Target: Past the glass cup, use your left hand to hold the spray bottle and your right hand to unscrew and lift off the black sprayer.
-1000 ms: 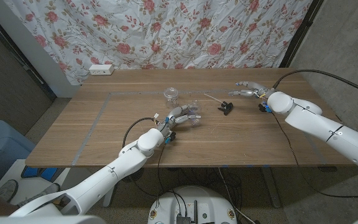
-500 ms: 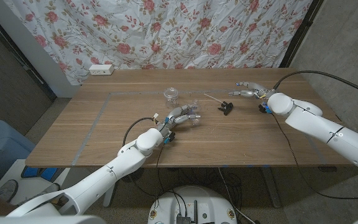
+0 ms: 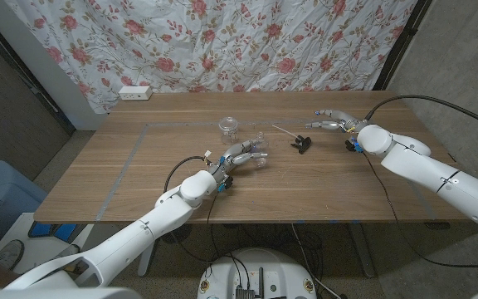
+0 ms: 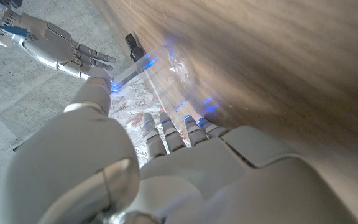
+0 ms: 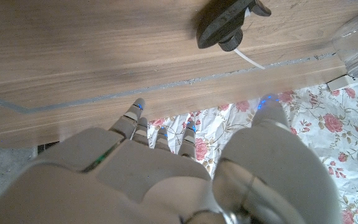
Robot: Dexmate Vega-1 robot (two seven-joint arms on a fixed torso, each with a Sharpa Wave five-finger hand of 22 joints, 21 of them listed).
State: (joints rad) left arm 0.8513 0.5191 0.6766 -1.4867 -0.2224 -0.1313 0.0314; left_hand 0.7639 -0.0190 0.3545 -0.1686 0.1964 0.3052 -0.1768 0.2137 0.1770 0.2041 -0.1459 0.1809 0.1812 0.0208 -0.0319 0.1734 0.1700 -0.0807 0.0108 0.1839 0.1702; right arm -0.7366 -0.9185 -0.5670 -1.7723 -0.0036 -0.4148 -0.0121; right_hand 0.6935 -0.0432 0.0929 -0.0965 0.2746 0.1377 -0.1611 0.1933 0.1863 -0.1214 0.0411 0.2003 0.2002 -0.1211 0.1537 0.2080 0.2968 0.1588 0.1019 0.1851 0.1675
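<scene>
Surface (image 3: 139, 178): wooden, carries all items. Left hand (image 3: 241, 155) grips clear spray bottle (image 3: 256, 158), bottle standing upright on surface, near glass cup (image 3: 229, 127). Black sprayer (image 3: 302, 144) already off, resting on surface with dip tube trailing toward cup, between the two hands. Right hand (image 3: 332, 121) spread, holding nothing, beyond sprayer on right side. Judgement: unscrewing looks done; left hand nearer bottle.

The left robot hand (image 3: 241, 155) has stayed in place.
</scene>
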